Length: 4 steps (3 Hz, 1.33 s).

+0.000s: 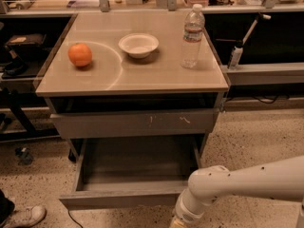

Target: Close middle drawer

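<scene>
The middle drawer [124, 199] stands out, its interior unobstructed. The gripper [179, 221] sits low at its front's right end. The floor [118, 218] before the left half is open.

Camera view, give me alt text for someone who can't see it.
The middle drawer of a grey cabinet stands pulled open and empty, with the robot's gripper low at its front right corner, at the picture's bottom edge. On the cabinet top sit an orange, a white bowl and a water bottle.

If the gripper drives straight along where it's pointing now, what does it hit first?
Likely the floor. The gripper, at the bottom edge of the picture, points down and out of view, beside the right end of the pulled-out middle drawer. Depth is unclear, so it could clip that front.
</scene>
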{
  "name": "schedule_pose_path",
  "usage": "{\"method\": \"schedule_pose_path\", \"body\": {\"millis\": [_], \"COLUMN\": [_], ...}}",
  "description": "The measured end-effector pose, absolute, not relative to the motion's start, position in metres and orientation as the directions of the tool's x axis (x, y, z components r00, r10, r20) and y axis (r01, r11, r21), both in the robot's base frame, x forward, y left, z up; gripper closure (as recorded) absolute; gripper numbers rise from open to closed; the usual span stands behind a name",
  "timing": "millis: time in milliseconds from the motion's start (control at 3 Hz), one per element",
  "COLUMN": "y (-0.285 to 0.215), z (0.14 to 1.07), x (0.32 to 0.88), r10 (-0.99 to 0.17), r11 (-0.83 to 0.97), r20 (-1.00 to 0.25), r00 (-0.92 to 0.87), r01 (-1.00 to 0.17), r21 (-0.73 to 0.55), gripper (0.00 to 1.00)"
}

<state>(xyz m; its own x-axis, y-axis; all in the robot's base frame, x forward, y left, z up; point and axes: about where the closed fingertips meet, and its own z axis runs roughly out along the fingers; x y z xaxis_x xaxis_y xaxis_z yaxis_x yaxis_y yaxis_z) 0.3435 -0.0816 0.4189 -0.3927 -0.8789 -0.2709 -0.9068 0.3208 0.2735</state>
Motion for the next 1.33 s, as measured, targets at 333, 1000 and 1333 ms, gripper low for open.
{"method": "schedule_pose_path", "body": {"millis": [333,1000,1333], "y": [-0.082,-0.080,-0.075], "z": [0.419,0.414,0.411], "x": [0.344,0.373,0.400], "r10": [-0.879,-0.876,-0.879], "r11": [0.321,0.341,0.352], "r20": [-0.271,-0.273,-0.270], "r00": [-0.393,-0.397,-0.393], "r01": [-0.907,-0.911,-0.917], "r21": [0.273,0.231,0.189], "gripper": [0.65,1.00,1.00]}}
